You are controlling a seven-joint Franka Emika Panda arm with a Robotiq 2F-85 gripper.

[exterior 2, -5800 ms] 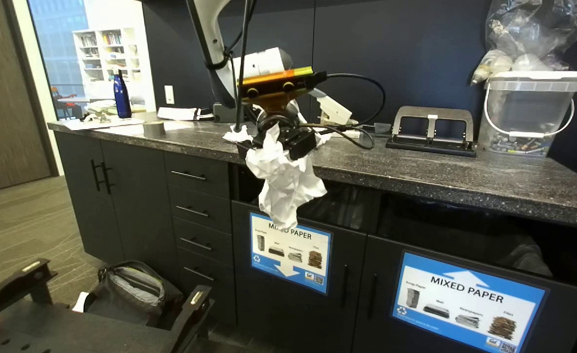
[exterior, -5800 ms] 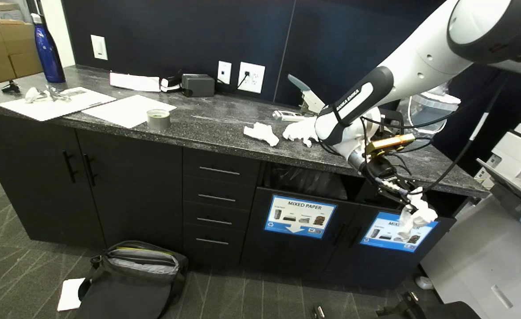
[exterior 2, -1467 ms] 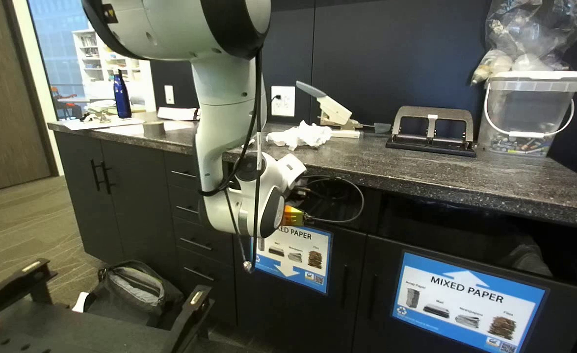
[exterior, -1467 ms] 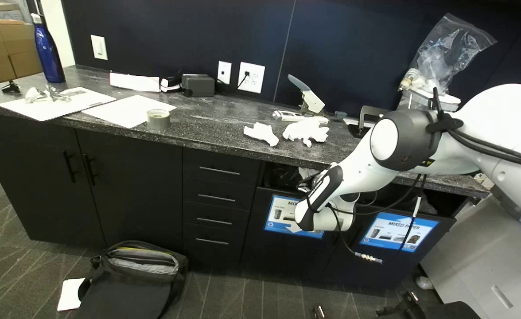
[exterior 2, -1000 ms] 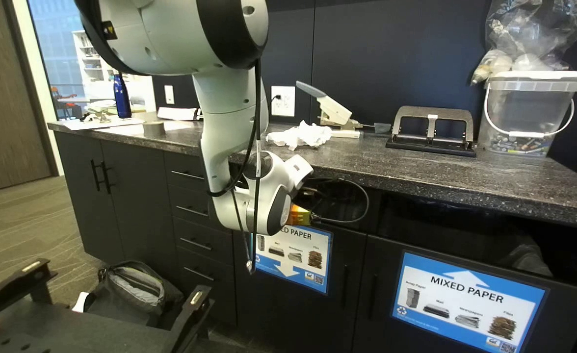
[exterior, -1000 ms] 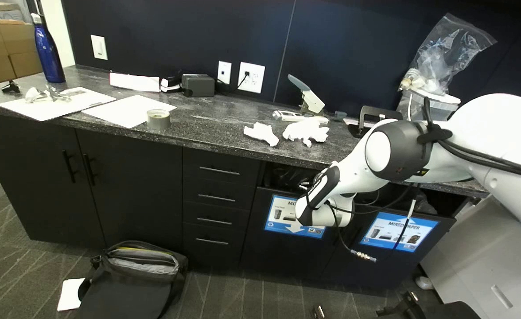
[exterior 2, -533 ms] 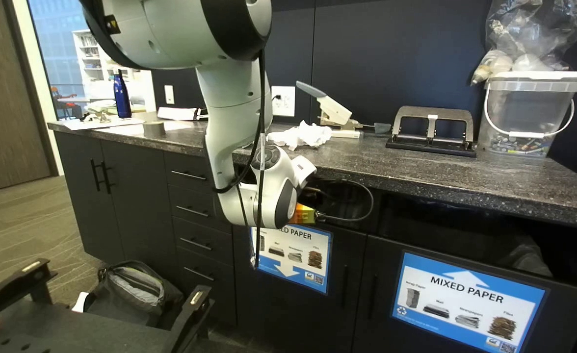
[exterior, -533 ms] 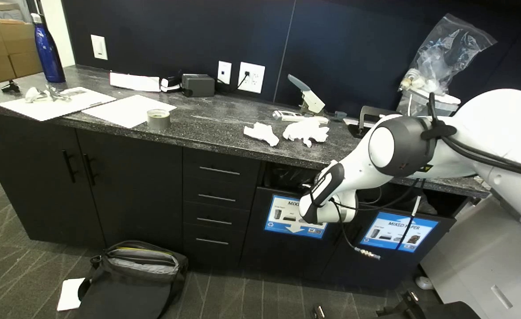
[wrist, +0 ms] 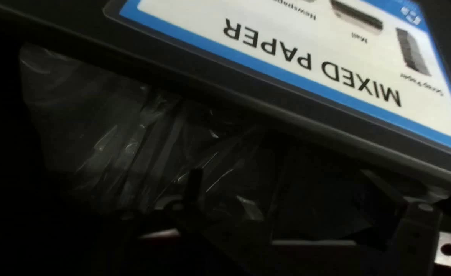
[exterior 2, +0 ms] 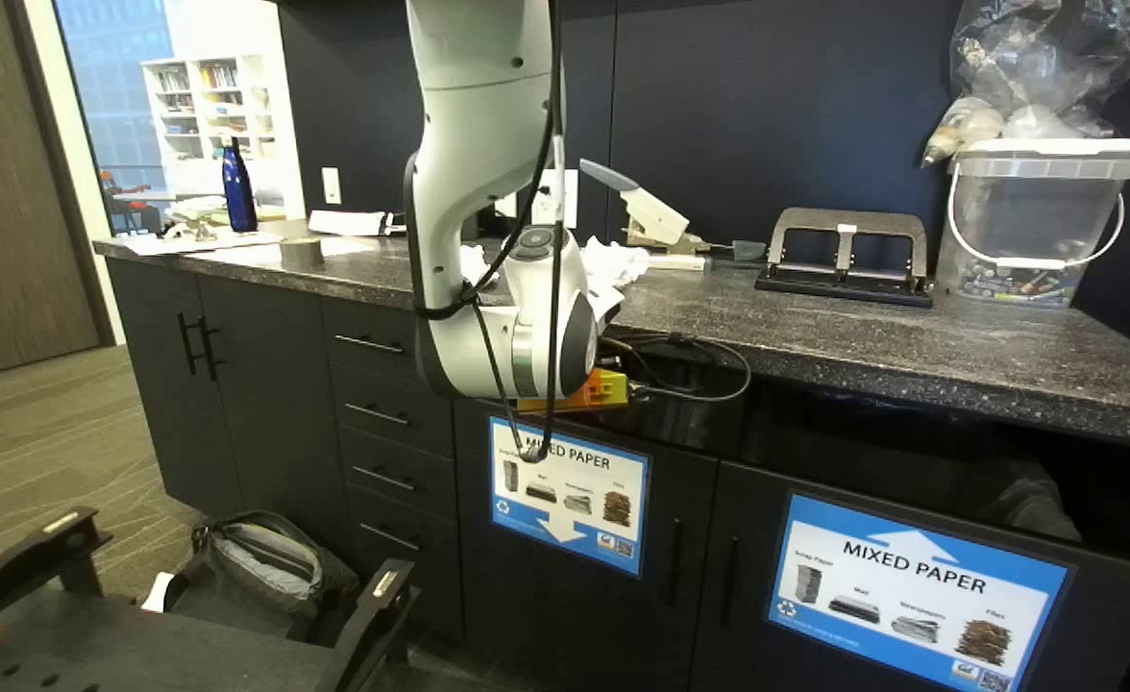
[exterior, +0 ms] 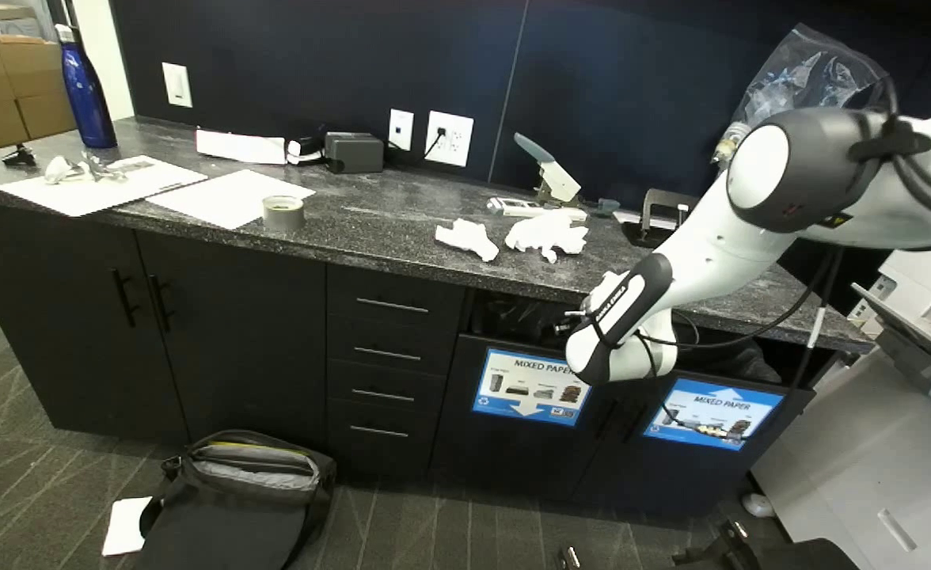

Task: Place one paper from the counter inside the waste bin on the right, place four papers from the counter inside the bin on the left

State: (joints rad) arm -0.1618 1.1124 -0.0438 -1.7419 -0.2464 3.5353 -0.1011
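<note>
Countertop (exterior: 382, 223): dark, speckled
Wall (exterior 2: 748, 115): navy panels
Crumpled papers (exterior: 466, 238): white
Bin liner (wrist: 95, 126): wrinkled plastic
My gripper (wrist: 281, 176): jaws parted

The down-arrow sign (exterior: 530, 388) and the up-arrow sign (exterior 2: 919, 591), mounted on dark cabinet doors (exterior: 505, 463), both read MIXED PAPER and bear a recycling symbol (exterior 2: 787, 610); the up-arrow sign also carries the captions Scrap Paper, Mail, Newspapers and Files. In the wrist view, MIXED PAPER and Mail stand upside down on a sign. The robot arm (exterior: 719, 252) is lettered FRANKA EMIKA.
</note>
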